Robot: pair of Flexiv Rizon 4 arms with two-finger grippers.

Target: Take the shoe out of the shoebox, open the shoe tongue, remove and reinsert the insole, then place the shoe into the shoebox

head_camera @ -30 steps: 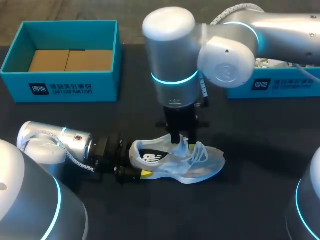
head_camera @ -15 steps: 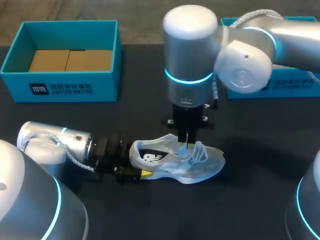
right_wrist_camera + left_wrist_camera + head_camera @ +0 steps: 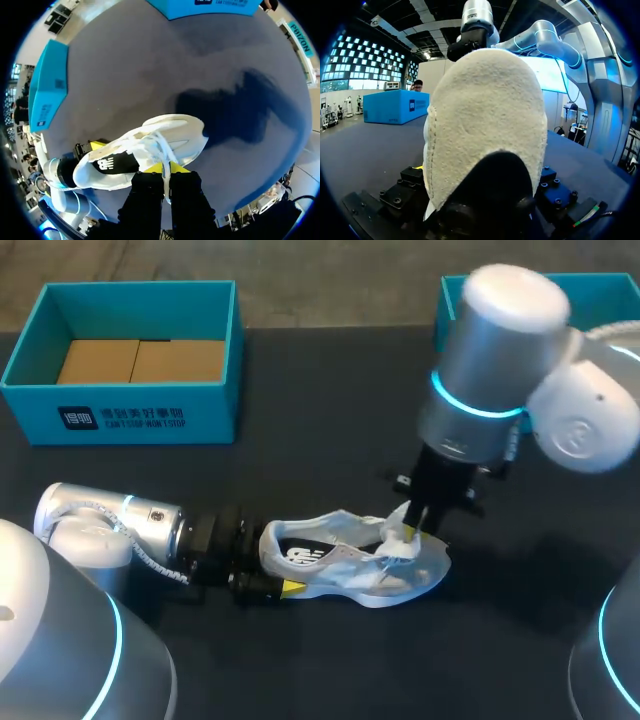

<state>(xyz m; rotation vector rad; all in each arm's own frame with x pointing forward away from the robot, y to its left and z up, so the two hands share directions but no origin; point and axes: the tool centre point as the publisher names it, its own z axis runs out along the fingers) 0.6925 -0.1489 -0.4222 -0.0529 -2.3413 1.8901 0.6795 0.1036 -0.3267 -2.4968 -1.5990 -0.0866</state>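
Note:
A white mesh shoe (image 3: 340,562) with a white logo on its black insole stands on the dark table, toe to the right. My left gripper (image 3: 270,577) comes in low from the left and is shut on the shoe's heel, which fills the left wrist view as a fuzzy white heel (image 3: 485,120). My right gripper (image 3: 413,532) hangs over the front of the shoe (image 3: 150,150). That gripper (image 3: 167,169) is shut on the white tongue (image 3: 398,534), which is drawn up and toward the toe above the laces.
A teal shoebox (image 3: 150,418) with brown cardboard inside stands at the back left. A second teal box (image 3: 452,302) sits at the back right, mostly hidden behind my right arm. Bare dark tabletop lies around the shoe.
My right gripper has closed on the tongue and travelled right, from mid-shoe toward the toe, dragging the tongue along. The left arm and the shoe have stayed put.

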